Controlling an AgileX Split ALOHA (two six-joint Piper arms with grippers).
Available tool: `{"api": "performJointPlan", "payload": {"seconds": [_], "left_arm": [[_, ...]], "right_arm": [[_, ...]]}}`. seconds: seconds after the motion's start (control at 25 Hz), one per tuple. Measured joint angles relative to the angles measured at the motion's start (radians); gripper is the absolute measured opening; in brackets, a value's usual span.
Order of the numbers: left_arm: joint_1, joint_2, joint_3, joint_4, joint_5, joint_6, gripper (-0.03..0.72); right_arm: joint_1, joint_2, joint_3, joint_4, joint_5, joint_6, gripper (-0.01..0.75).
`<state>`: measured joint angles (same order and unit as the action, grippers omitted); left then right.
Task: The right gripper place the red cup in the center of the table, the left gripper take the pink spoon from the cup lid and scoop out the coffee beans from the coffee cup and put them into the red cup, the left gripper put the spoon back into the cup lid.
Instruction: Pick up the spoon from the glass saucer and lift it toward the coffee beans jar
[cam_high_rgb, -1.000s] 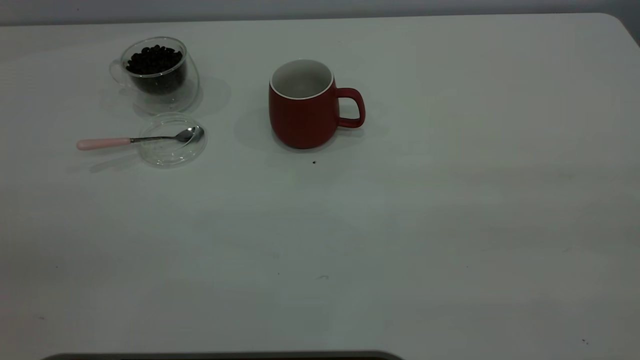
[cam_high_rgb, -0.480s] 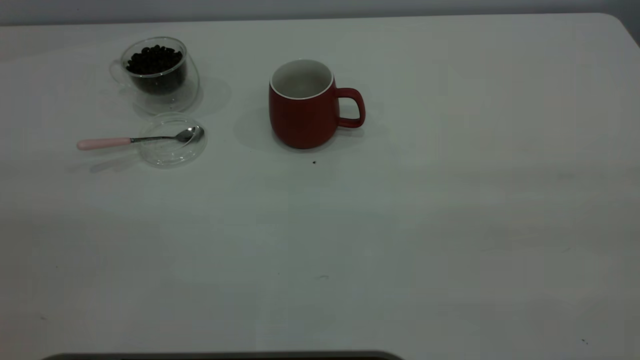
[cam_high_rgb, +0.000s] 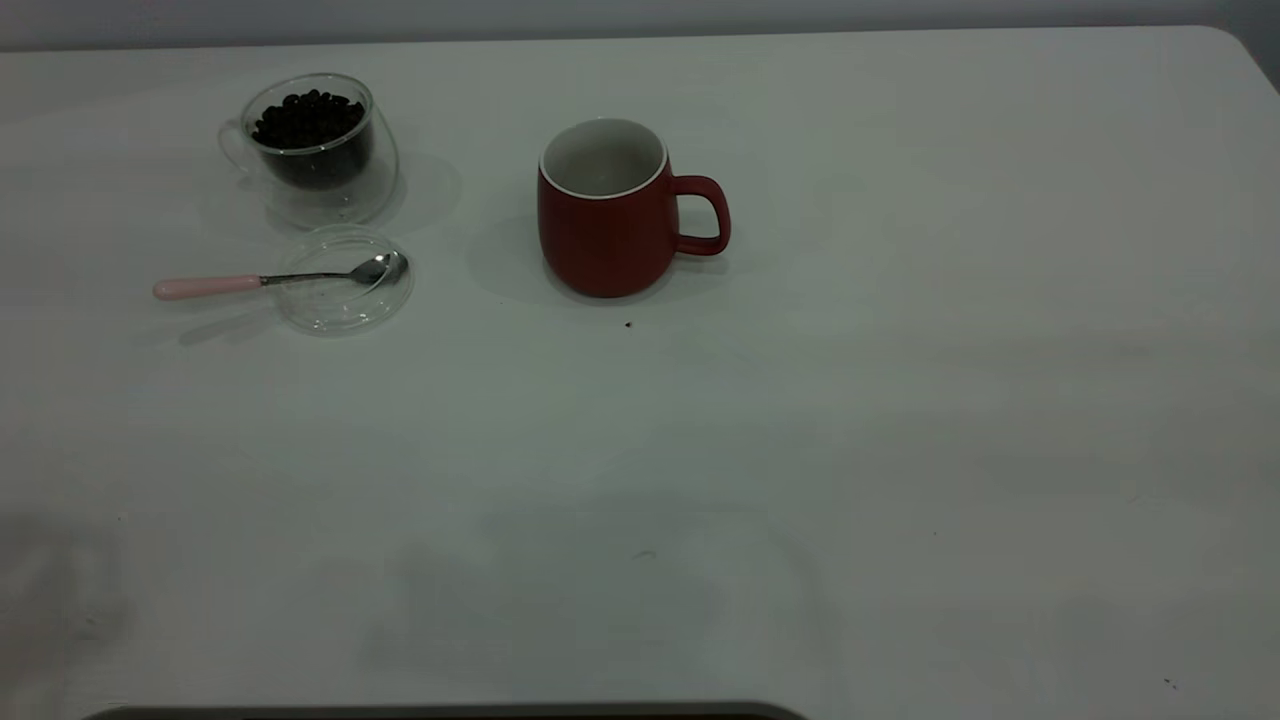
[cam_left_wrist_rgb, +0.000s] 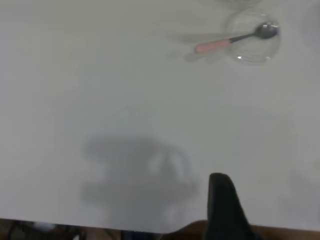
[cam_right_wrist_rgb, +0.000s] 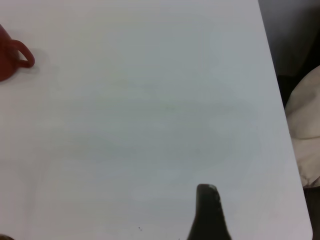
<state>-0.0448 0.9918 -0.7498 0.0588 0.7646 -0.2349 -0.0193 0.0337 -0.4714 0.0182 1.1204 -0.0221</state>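
Note:
The red cup (cam_high_rgb: 605, 235) stands upright on the white table (cam_high_rgb: 800, 450), its handle pointing right; its handle and side also show in the right wrist view (cam_right_wrist_rgb: 7, 62). To its left stands the clear coffee cup (cam_high_rgb: 318, 165) holding coffee beans (cam_high_rgb: 305, 118). In front of that lies the cup lid (cam_high_rgb: 330, 310), with the pink spoon (cam_high_rgb: 270, 280) resting across it, bowl on the lid and handle sticking out left. The left wrist view shows the spoon (cam_left_wrist_rgb: 225, 42) and lid (cam_left_wrist_rgb: 252, 52) far from my left gripper (cam_left_wrist_rgb: 222, 200). My right gripper (cam_right_wrist_rgb: 207, 210) hangs over bare table, far from the cup.
Neither arm shows in the exterior view. A tiny dark speck (cam_high_rgb: 628, 324) lies in front of the red cup. The table's rounded corner (cam_high_rgb: 1240, 45) is at the far right. Beyond the table edge in the right wrist view lies a pale rounded object (cam_right_wrist_rgb: 305, 135).
Faint shadows on the near part of the table have shifted toward the front edge. The cups, lid and spoon have not moved.

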Motion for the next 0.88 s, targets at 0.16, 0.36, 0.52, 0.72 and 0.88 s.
{"api": "performJointPlan", "payload": {"seconds": [0.16, 0.36, 0.52, 0.72, 0.88], "left_arm": [[0.123, 0.206, -0.053, 0.014, -0.059, -0.006, 0.505], [0.26, 0.489, -0.14, -0.108, -0.098, 0.103, 0.505], [0.318, 0.7, -0.211, -0.28, -0.137, 0.265, 0.505], [0.413, 0.925, -0.292, -0.512, -0.151, 0.55, 0.505], [0.492, 1.067, -0.345, -0.733, -0.086, 0.869, 0.505]], "right_arm": [[0.0, 0.0, 0.0, 0.0, 0.0, 0.0, 0.591], [0.0, 0.0, 0.0, 0.0, 0.0, 0.0, 0.591], [0.0, 0.0, 0.0, 0.0, 0.0, 0.0, 0.591], [0.0, 0.0, 0.0, 0.0, 0.0, 0.0, 0.591], [0.0, 0.0, 0.0, 0.0, 0.0, 0.0, 0.591]]}}
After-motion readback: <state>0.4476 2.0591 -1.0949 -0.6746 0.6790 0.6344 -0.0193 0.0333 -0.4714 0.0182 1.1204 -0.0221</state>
